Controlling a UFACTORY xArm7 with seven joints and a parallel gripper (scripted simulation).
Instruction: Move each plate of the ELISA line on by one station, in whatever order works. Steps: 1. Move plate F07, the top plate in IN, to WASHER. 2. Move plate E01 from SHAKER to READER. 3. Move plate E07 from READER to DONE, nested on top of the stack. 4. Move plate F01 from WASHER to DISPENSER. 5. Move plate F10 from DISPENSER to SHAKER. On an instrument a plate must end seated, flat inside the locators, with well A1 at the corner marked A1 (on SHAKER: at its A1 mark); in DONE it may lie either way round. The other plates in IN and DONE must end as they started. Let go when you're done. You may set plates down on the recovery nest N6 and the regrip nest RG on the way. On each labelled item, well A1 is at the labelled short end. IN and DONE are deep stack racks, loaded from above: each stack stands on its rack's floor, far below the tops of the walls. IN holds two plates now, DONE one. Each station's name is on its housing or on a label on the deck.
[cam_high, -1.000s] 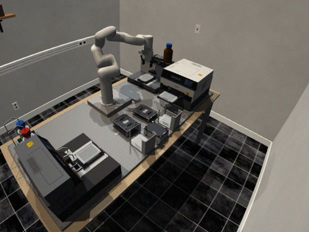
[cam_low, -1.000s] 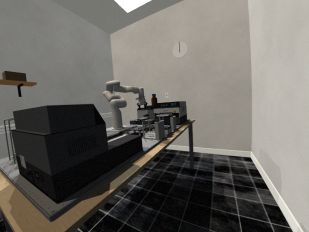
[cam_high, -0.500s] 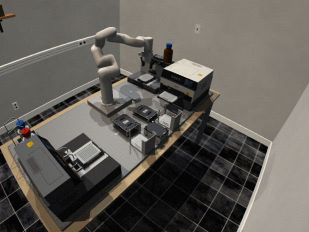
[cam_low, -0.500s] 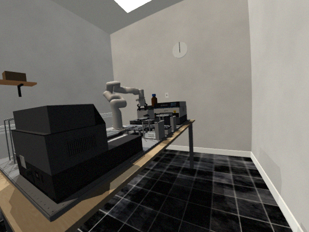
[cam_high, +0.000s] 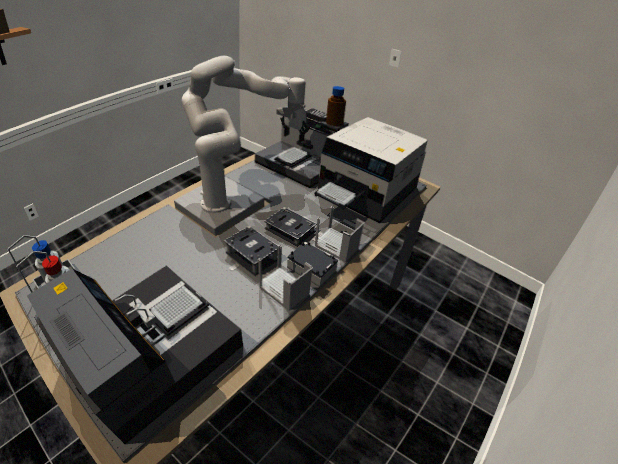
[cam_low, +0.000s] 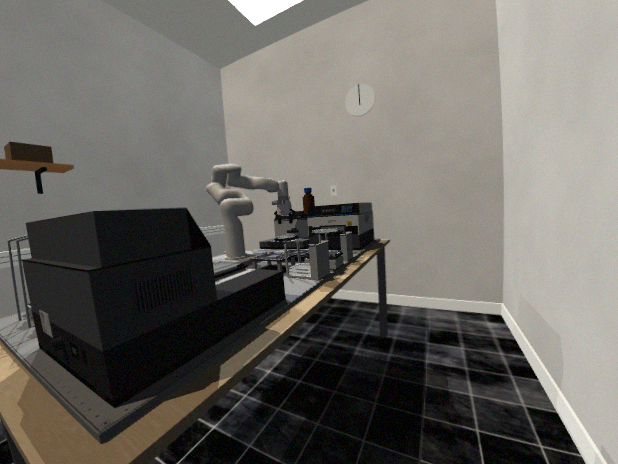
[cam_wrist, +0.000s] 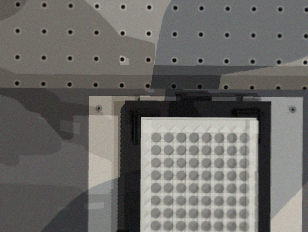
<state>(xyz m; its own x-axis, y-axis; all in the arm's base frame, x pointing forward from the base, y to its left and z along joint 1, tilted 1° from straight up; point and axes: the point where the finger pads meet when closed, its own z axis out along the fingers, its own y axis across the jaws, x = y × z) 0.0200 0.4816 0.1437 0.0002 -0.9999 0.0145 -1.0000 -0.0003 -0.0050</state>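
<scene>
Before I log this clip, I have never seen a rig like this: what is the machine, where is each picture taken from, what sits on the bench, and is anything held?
The pale jointed machine is a single robot arm bolted to a bench. One picture looks down from high up, one looks along the bench from its near end, and the third comes from a camera at the arm's wrist, pointing straight down.

On the bench stand lab instruments: a big dark one in front, a white boxy one at the back, and small dark stands and open racks between them. White trays of tiny wells lie on several.

The end effector is open and holds nothing. It hangs above one white tray, which lies in a dark frame.
</scene>
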